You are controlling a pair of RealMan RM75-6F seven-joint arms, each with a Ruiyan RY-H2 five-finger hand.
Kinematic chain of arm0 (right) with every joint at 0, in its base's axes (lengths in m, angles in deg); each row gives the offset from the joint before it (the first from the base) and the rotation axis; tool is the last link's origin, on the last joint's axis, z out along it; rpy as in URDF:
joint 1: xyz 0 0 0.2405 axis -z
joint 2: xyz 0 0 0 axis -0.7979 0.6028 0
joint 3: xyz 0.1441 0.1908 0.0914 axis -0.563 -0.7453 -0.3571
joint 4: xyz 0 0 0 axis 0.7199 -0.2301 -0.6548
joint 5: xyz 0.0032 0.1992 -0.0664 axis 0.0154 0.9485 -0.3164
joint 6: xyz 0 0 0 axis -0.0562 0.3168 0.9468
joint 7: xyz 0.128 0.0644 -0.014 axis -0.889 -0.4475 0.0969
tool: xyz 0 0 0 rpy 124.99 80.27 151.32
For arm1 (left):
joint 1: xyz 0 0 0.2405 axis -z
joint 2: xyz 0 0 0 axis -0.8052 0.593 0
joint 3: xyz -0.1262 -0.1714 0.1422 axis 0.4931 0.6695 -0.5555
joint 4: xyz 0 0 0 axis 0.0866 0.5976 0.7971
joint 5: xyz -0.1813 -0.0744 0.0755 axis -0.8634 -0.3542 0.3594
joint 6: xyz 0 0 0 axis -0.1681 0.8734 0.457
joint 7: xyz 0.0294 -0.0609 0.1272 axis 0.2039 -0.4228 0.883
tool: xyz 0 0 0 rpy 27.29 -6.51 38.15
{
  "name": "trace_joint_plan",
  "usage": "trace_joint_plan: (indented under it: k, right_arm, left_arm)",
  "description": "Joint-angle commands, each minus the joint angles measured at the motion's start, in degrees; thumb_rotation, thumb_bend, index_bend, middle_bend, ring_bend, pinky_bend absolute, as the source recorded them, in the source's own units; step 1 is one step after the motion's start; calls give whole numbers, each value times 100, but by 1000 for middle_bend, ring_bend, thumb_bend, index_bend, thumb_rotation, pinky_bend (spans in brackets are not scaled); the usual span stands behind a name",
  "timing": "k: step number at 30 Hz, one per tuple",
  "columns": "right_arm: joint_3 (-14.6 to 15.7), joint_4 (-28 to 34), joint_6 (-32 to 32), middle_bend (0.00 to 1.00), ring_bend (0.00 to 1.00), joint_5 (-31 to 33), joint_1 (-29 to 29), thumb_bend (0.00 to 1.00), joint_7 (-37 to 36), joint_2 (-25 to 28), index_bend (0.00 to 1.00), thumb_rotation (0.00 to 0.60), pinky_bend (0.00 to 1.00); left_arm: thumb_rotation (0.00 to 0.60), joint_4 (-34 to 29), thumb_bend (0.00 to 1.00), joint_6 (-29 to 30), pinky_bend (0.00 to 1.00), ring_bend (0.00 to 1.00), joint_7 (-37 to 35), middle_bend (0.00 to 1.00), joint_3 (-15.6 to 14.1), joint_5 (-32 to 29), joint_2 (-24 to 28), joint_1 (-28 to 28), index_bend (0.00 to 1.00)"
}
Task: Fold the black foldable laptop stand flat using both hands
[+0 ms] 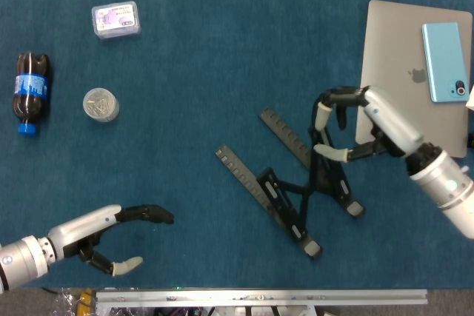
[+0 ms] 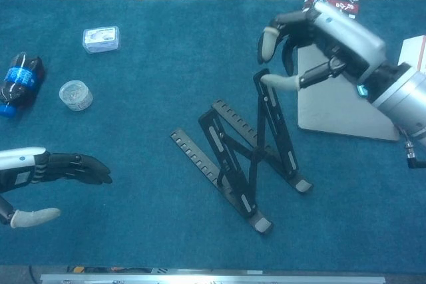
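The black laptop stand (image 1: 296, 199) (image 2: 246, 157) sits mid-table, right of centre. Its two notched rails lie on the blue cloth and its crossed legs are propped up. My right hand (image 1: 355, 127) (image 2: 313, 38) is over the stand's raised top end, its thumb and curled fingers apart by the upper tip of the leg frame. Far away at the near left edge, my left hand (image 1: 104, 236) (image 2: 46, 174) hovers with its fingers apart, holding nothing.
A grey laptop (image 1: 400, 86) (image 2: 333, 111) with a teal phone (image 1: 444, 61) on it lies just right of the stand. At the left are a cola bottle (image 1: 29, 92) (image 2: 16, 81), a small round jar (image 1: 100, 104) (image 2: 74, 95) and a plastic box (image 1: 116, 19) (image 2: 101, 38).
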Motion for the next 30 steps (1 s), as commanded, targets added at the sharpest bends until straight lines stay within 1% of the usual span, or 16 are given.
trace_joint_plan:
  k: [1, 4, 7, 10, 13, 15, 18, 20, 21, 23, 25, 30]
  right_arm:
    - [-65, -43, 276, 521, 444, -141, 108, 143, -69, 73, 533, 600, 603]
    - [-62, -26, 349, 515, 441, -172, 141, 142, -111, 146, 519, 600, 595]
    - [-7, -31, 389, 508, 439, -230, 179, 139, -117, 197, 509, 600, 591]
    - [69, -85, 452, 496, 428, -331, 225, 136, -73, 233, 491, 600, 584]
    - [70, -174, 561, 489, 421, -332, 291, 135, -29, 206, 481, 600, 580]
    - [63, -192, 567, 474, 402, -274, 309, 133, -152, 201, 464, 600, 564]
    - [143, -221, 450, 430, 352, -326, 264, 131, -367, 240, 423, 600, 500]
    - [218, -238, 356, 391, 305, -411, 213, 120, -490, 302, 368, 600, 437]
    - [255, -245, 317, 363, 272, -456, 188, 110, -555, 338, 325, 600, 396]
    - [303, -280, 291, 333, 235, -535, 152, 101, -668, 400, 278, 600, 347]
    - [315, -322, 306, 323, 215, -556, 144, 97, -734, 415, 268, 600, 311]
    - [341, -440, 314, 322, 207, -561, 130, 97, -883, 364, 268, 600, 288]
  left_arm:
    - [600, -9, 407, 70, 99, 148, -707, 162, -103, 140, -97, 192, 130]
    - [600, 2, 407, 132, 99, 148, -1240, 162, -111, 209, -206, 344, 129]
    - [600, 56, 406, 141, 99, 148, -1688, 162, -41, 176, -363, 492, 129]
    - [600, 75, 407, 66, 99, 148, -1994, 162, 94, 10, -536, 607, 129]
    - [600, 139, 407, -27, 99, 148, -2283, 162, 255, -195, -736, 702, 129]
    - [600, 214, 407, -146, 99, 148, -2483, 160, 360, -341, -890, 777, 128]
    - [600, 383, 407, -339, 99, 148, -2714, 154, 477, -514, -1087, 885, 114]
    - [600, 471, 407, -419, 99, 148, -2789, 148, 519, -600, -1163, 921, 98]
    - [600, 500, 407, -451, 99, 148, -2801, 146, 534, -649, -1189, 925, 96]
    - [600, 531, 407, -509, 99, 147, -2825, 143, 547, -755, -1226, 918, 90]
    - [600, 510, 406, -524, 99, 146, -2906, 140, 551, -854, -1246, 895, 80]
    - [600, 433, 407, -522, 99, 139, -3235, 139, 605, -1051, -1344, 837, 65]
